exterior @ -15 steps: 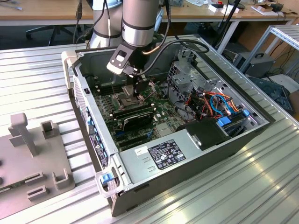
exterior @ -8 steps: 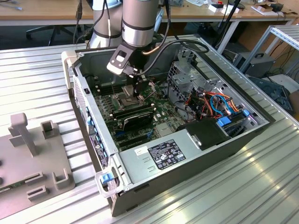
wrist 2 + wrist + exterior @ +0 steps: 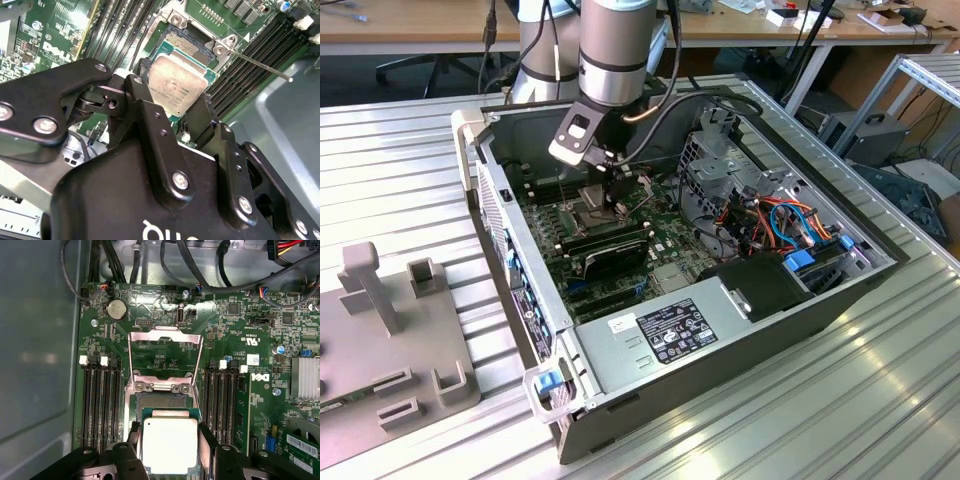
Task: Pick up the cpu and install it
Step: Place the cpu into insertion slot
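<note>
The cpu [image 3: 169,446], a flat square chip with a dull silver top, sits between my two black fingers [image 3: 207,442] in both wrist views. My gripper [image 3: 172,97] is shut on its two opposite edges. It hangs just over the open socket [image 3: 162,405] on the green motherboard, overlapping it, with a strip of the socket's contacts showing past the chip's edge. The hinged metal socket frame [image 3: 165,360] is folded back and open. In the exterior view my gripper [image 3: 605,190] reaches down into the open computer case [image 3: 800,320], over the board's middle.
Black memory slots [image 3: 100,405] flank the socket on both sides. A thin metal lever [image 3: 260,65] sticks out beside the socket. A power supply [image 3: 670,335], drive cage and coloured cables [image 3: 780,225] fill the case's other end. A grey fixture [image 3: 390,340] lies at the exterior view's left.
</note>
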`<action>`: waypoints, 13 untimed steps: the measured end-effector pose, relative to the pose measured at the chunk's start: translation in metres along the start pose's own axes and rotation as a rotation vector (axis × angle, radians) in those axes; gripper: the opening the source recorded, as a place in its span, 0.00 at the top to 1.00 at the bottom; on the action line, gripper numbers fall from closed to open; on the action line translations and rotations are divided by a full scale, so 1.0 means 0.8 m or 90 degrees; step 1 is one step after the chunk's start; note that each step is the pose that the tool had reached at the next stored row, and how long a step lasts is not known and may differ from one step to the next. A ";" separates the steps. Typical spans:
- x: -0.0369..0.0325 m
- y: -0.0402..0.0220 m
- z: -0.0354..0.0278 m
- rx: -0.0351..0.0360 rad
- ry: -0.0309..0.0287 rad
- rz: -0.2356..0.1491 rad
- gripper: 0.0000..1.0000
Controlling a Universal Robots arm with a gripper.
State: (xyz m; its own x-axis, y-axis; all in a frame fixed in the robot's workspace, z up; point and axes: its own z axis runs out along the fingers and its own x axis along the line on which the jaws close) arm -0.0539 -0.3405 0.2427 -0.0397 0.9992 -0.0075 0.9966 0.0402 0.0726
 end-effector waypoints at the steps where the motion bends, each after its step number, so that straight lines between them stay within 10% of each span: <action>1: 0.0000 -0.0002 0.0019 0.0002 0.0000 0.000 0.45; 13: 0.0005 -0.0012 0.0163 0.0017 0.0003 -0.003 0.45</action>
State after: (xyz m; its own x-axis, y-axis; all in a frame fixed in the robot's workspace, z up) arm -0.0539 -0.3402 0.2296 -0.0444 0.9990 -0.0074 0.9965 0.0448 0.0699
